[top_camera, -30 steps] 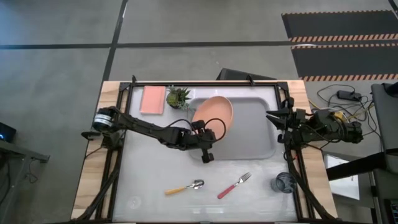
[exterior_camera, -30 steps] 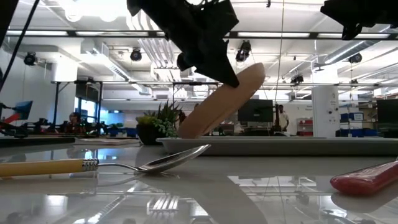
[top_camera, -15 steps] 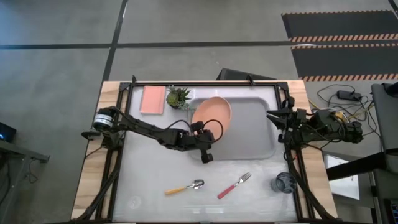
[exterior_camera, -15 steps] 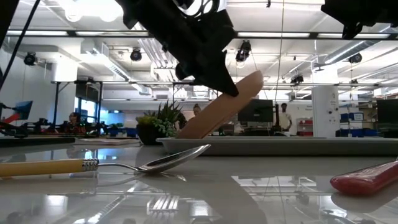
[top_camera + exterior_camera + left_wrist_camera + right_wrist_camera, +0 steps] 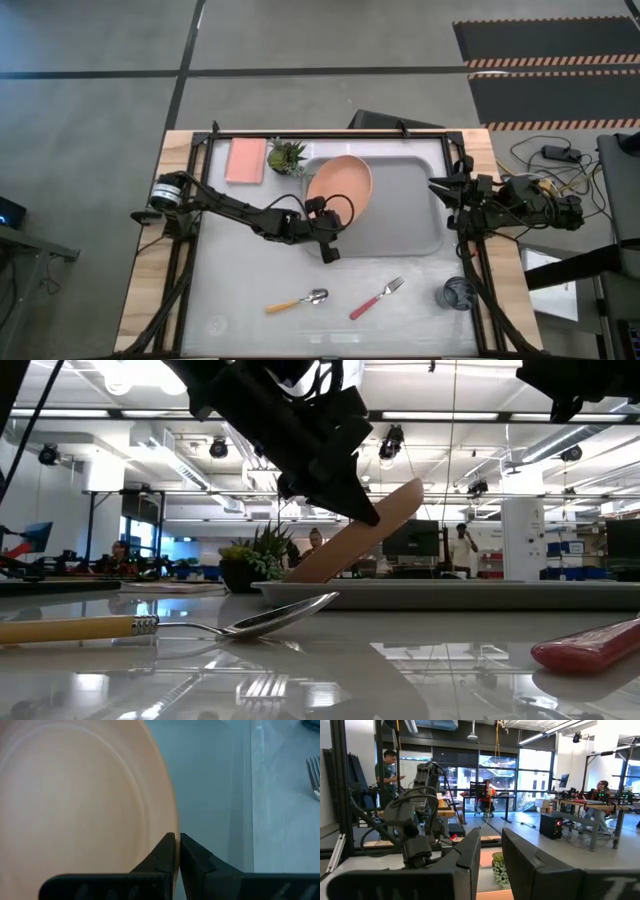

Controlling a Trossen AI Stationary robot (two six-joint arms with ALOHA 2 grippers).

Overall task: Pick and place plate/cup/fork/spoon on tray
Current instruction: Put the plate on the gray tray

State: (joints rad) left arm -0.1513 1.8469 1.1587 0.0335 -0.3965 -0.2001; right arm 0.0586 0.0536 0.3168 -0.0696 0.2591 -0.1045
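While left gripper (image 5: 177, 851) pinches plate (image 5: 340, 186) rim, tilted over tray (image 5: 405, 230) left edge; next: lower flat, let go. Right gripper (image 5: 491, 851) waits, slightly open.

pink rectangular pad (image 5: 246, 160) and small potted plant (image 5: 287, 157) side by side at table's far edge

Bright overhead lighting, glossy table glare
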